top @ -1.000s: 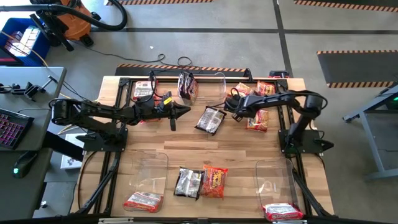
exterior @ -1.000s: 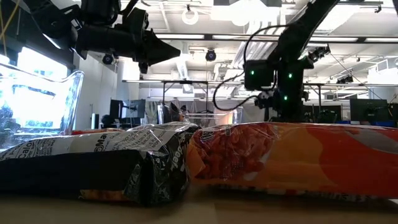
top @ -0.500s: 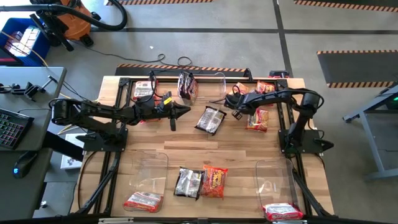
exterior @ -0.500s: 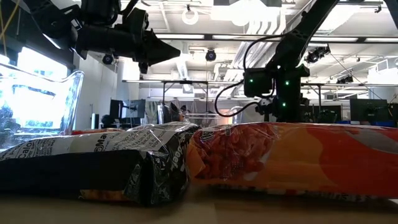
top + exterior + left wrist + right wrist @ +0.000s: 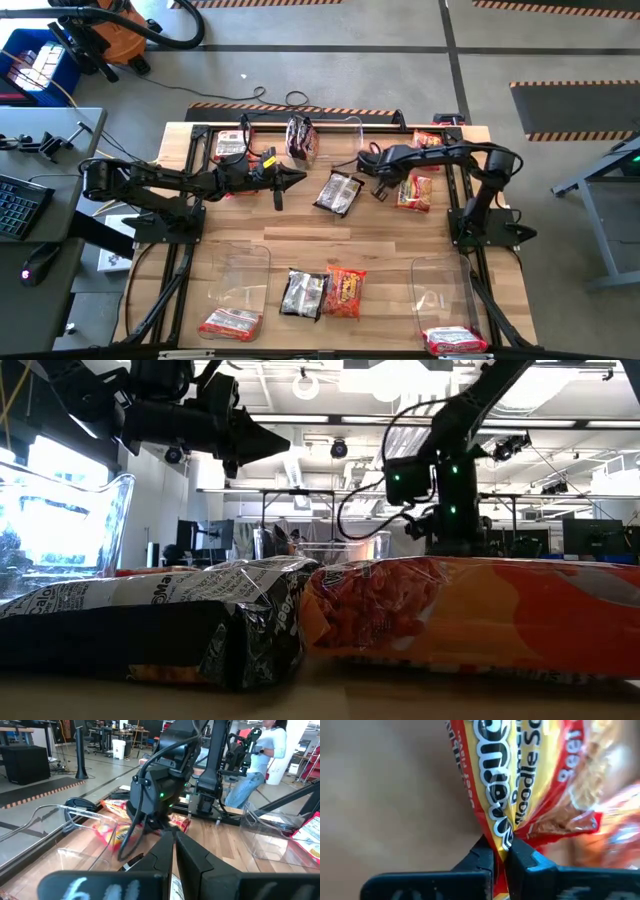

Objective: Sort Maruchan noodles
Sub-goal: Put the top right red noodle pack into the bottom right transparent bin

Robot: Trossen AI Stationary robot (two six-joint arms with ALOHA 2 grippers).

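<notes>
My right gripper [image 5: 377, 175] is over the table's far right part, shut on an orange-red and yellow Maruchan packet [image 5: 520, 785]. The left wrist view shows that packet [image 5: 110, 831] by the right gripper. My left gripper [image 5: 297, 178] is shut on nothing and hovers above the far middle of the table. Other noodle packets lie flat on the wood: a dark one [image 5: 338, 192], a pinkish red-and-white one [image 5: 414, 192], an orange one [image 5: 427, 140], and a dark [image 5: 303, 293] and orange pair [image 5: 345, 290] near the front. My right gripper pinches the packet's crimped end edge [image 5: 502, 834] between its two fingertips. The fingers come from above, pointing down at a slant. The packet is crumpled at the pinch; I cannot tell whether its lower end is clear of the table.
Clear plastic bins stand at the near left [image 5: 240, 280], near right [image 5: 440, 290] and far middle [image 5: 348, 128], the near ones each with a packet. More packets [image 5: 302, 138] [image 5: 232, 145] lie along the far edge. A person [image 5: 260, 750] stands beyond the table.
My right gripper has shut on the orange-red packet's edge and moved only a little, staying low over the table. The packet is still in its place at the far right.
</notes>
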